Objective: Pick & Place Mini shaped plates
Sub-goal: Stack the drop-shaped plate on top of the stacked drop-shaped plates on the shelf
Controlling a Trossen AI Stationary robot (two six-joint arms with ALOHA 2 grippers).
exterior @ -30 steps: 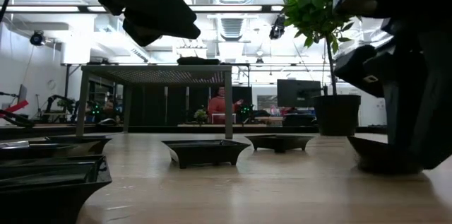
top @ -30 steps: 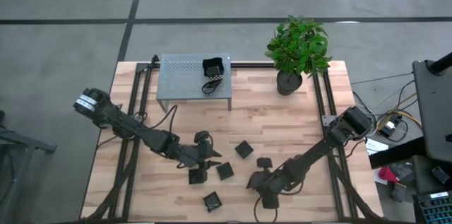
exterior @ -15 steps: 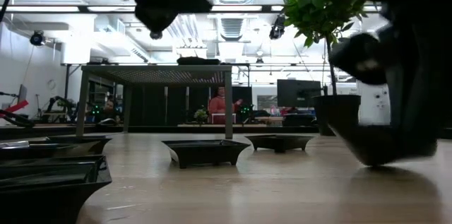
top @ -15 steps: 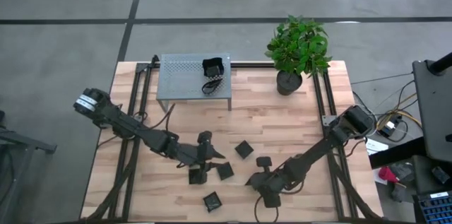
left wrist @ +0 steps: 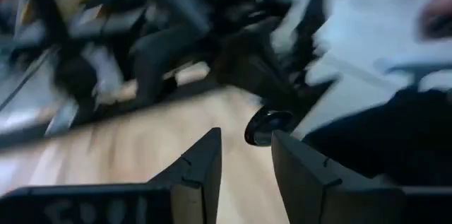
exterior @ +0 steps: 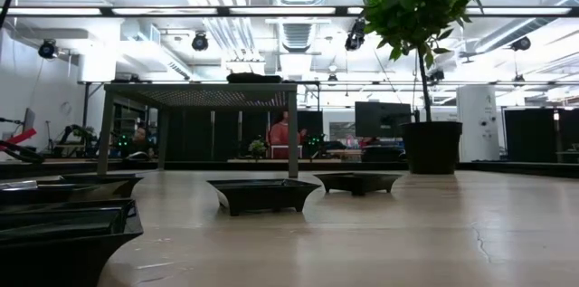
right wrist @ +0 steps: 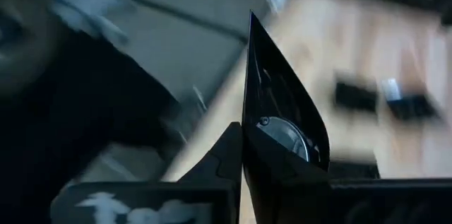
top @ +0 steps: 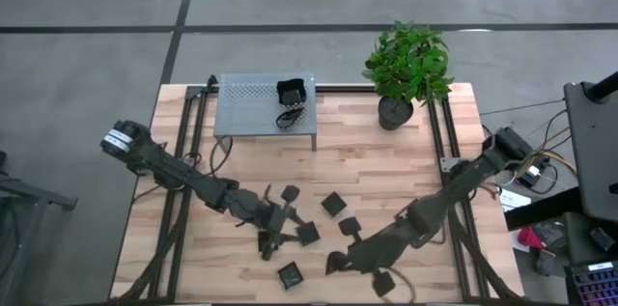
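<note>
Several mini shaped plates, small and dark, lie on the wooden table: one [top: 333,203] at the middle, one [top: 307,233] beside it, one [top: 289,273] near the front edge. In the low view two of them [exterior: 262,195] [exterior: 357,181] rest on their bases. My right gripper [top: 335,264] is raised over the table's front, shut on a pointed, leaf-shaped plate [right wrist: 279,104]. My left gripper [top: 286,217] hangs open above the plates left of the middle, with nothing between its fingers [left wrist: 205,160]. Neither gripper shows in the low view. My right gripper pinches the leaf-shaped plate between its two fingers at the rim of its broad end [right wrist: 256,143]. The plate stands on edge in the hold, and its pointed tip [right wrist: 251,18] reaches out beyond the fingers. It is lifted clear of the table.
A grey perforated metal shelf [top: 266,108] on legs stands at the back, with a black thing [top: 292,91] and a cable on top. A potted green plant [top: 406,69] stands at the back right. Black rails [top: 182,200] run along both table sides.
My right gripper has gone up from the table with the leaf-shaped plate: the plate first tipped with one end on the wood, then rose clear and left the low view. My left gripper has also risen out of the low view, rolling and tipping its fingers upward.
</note>
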